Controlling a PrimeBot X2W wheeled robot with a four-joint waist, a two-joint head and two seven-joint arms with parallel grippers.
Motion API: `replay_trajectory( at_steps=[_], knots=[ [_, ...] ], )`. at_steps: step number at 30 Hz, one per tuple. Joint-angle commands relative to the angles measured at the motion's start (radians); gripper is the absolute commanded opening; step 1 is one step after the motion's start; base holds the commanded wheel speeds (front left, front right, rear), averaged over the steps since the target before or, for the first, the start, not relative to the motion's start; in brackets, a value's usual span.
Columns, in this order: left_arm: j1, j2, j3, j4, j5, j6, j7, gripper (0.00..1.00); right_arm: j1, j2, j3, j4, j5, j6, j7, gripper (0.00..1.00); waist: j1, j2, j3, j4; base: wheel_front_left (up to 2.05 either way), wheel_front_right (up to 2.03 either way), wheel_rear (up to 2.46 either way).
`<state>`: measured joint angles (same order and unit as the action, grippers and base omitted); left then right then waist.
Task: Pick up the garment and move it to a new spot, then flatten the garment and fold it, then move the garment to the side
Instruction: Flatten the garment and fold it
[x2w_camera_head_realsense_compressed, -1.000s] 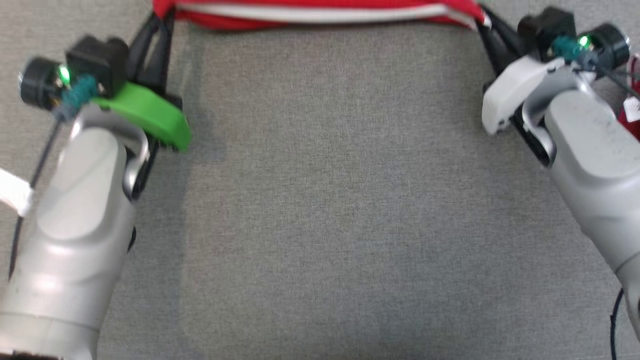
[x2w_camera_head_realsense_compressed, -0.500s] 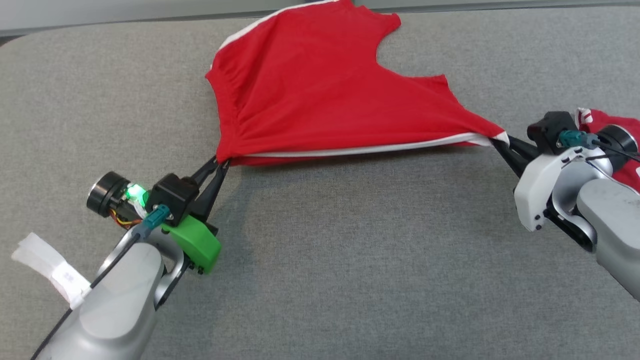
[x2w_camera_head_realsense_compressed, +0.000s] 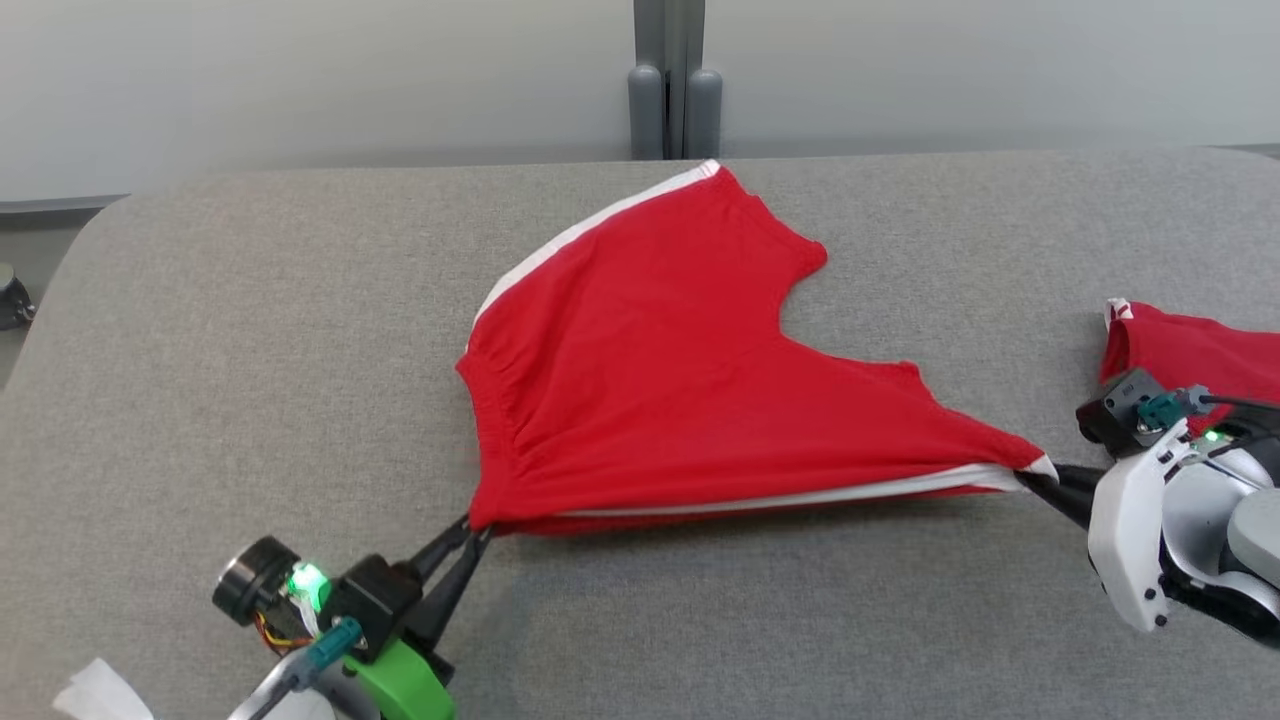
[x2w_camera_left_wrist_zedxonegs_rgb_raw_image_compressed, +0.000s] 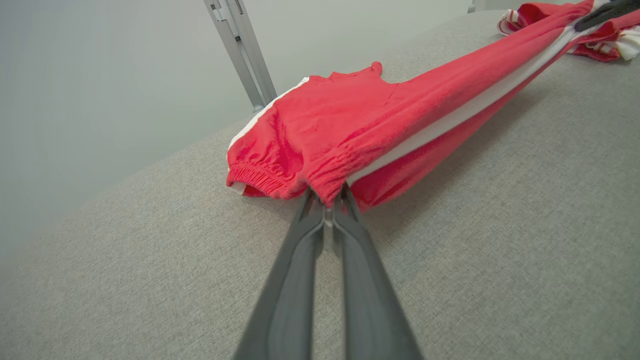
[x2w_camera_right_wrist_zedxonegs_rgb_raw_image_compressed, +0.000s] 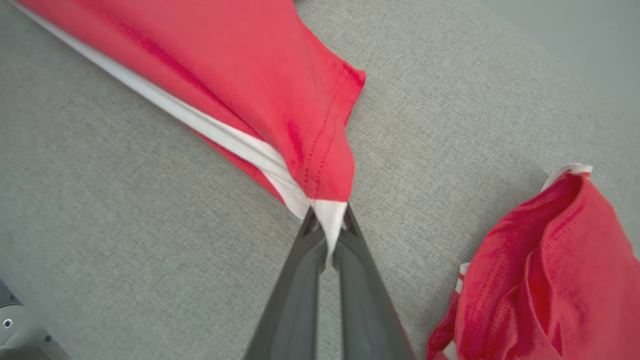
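The garment lies on the surface, near-left corner in the left fingers, right corner in the right fingers; another garment lies far right.

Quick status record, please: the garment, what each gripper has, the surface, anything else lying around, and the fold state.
garment: red shorts with a white side stripe, pulled taut between both grippers, far part resting on the surface
left gripper: shut on the waistband corner
right gripper: shut on the leg-hem corner at the stripe
surface: grey padded table
other item: second red garment, bunched at the robot's right, apart from the shorts
fold state: neither flattened nor folded yet
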<state>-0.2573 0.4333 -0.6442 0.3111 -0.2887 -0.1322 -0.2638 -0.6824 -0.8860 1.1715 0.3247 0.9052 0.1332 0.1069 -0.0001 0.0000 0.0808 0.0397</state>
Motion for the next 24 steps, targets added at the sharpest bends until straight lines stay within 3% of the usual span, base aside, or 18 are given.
replay_trajectory(
  at_steps=[1, 5, 10, 16, 24],
  knots=[
    [0.037, 0.025, -0.002, -0.011, -0.009, 0.005, 0.008, 0.0, 0.021, -0.043, 0.009, -0.026, 0.006, -0.005, 0.02, 0.0, 0.0001, 0.0, -0.025, 0.001, 0.0, 0.0, 0.0],
    [0.1, 0.057, -0.029, -0.075, -0.02, 0.005, 0.036, 0.0, 0.055, -0.123, 0.051, -0.159, 0.02, -0.005, 0.081, 0.0, 0.0001, 0.0, -0.052, -0.001, 0.0, 0.0, 0.0],
    [0.16, 0.096, -0.041, -0.182, -0.029, 0.022, 0.082, 0.0, 0.059, -0.197, 0.035, -0.276, 0.057, -0.004, 0.118, 0.0, 0.0001, 0.0, -0.058, -0.005, 0.0, 0.0, 0.0],
    [0.13, 0.115, -0.023, -0.252, -0.028, 0.039, 0.116, 0.0, 0.036, -0.213, -0.024, -0.294, 0.057, -0.004, 0.13, 0.0, 0.0001, 0.0, -0.04, 0.016, 0.0, 0.0, 0.0],
    [0.018, 0.083, -0.002, -0.239, -0.029, 0.038, 0.107, 0.0, -0.045, -0.21, -0.096, -0.269, 0.032, -0.005, 0.166, 0.0, 0.0001, 0.0, 0.027, 0.075, 0.0, 0.0, 0.0]
  ],
)
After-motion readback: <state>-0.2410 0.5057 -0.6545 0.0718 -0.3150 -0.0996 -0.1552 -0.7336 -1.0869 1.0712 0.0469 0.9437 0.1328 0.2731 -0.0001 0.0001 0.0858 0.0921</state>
